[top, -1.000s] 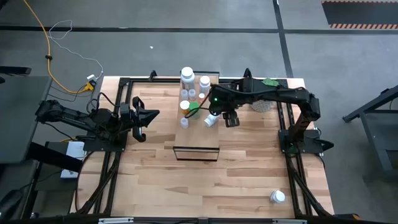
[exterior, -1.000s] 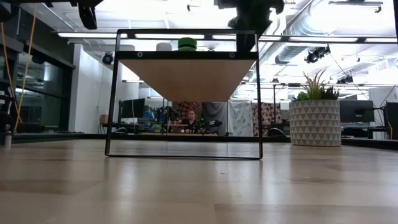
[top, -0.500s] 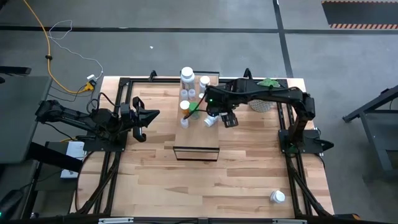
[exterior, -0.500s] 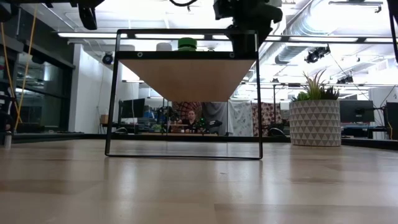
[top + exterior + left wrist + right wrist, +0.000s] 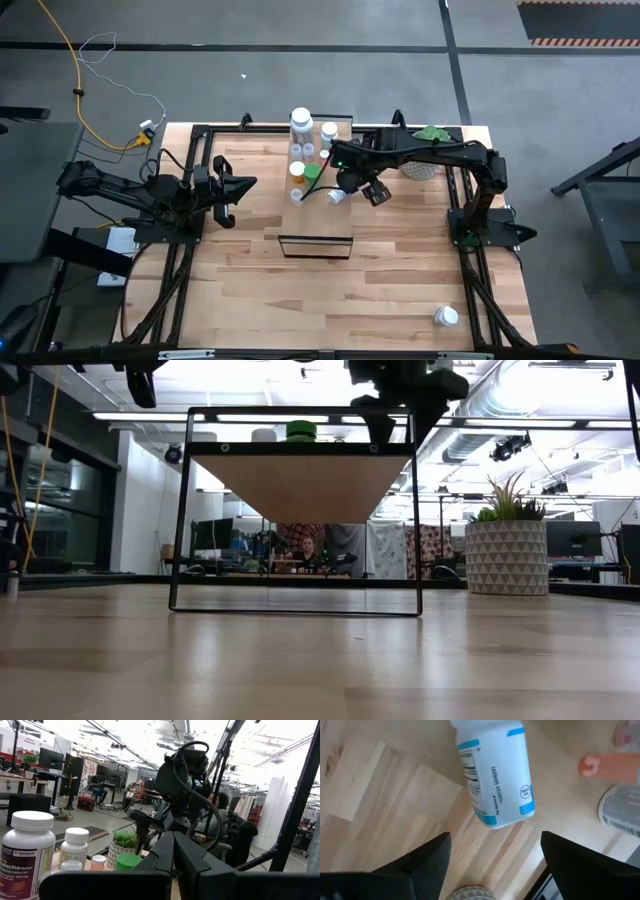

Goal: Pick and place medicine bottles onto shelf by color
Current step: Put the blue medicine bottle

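Several medicine bottles stand in a group at the far end of the pale-wood shelf (image 5: pixel 316 222): a large white one (image 5: pixel 300 121), smaller white ones (image 5: pixel 329 131), and a green one (image 5: pixel 313 173), whose cap also shows in the low view (image 5: pixel 301 430). One white bottle with a blue-edged label (image 5: pixel 495 775) lies on its side on the shelf top (image 5: pixel 337 196). My right gripper (image 5: pixel 495 857) is open just above and beside this bottle, its fingers apart from it. My left gripper (image 5: pixel 238 188) is shut and empty, left of the shelf.
A potted plant in a white patterned pot (image 5: pixel 425 165) stands right of the shelf, under my right arm. One more white bottle (image 5: pixel 446 317) lies near the table's near right corner. The shelf's black frame (image 5: pixel 300 610) stands mid-table. People sit in the room beyond.
My right gripper has turned about its wrist over the lying white bottle and stayed at about the same spot. The bottle has kept its place on the shelf.
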Tool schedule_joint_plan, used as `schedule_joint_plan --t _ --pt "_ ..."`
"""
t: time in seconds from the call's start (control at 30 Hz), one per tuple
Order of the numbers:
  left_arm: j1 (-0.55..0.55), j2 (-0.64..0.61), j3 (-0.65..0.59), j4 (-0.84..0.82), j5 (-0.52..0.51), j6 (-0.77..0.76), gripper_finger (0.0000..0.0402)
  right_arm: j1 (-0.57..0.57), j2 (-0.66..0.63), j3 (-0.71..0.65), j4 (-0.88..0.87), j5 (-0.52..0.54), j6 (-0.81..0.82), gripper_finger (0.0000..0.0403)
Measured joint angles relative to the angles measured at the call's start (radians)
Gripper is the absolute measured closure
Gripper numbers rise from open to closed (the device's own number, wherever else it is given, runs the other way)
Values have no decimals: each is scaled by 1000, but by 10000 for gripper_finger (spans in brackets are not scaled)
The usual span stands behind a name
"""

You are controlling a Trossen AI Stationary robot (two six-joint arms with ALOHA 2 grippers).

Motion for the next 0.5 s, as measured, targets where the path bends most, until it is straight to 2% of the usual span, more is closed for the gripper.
schedule_joint_plan --t 0.3,0.5 --pt "0 0 0 -8 3 0 401 11 0 0 28 -4 -42 103" --pt "0 0 0 -50 49 0 401 14 9 0 54 -21 -81 103"
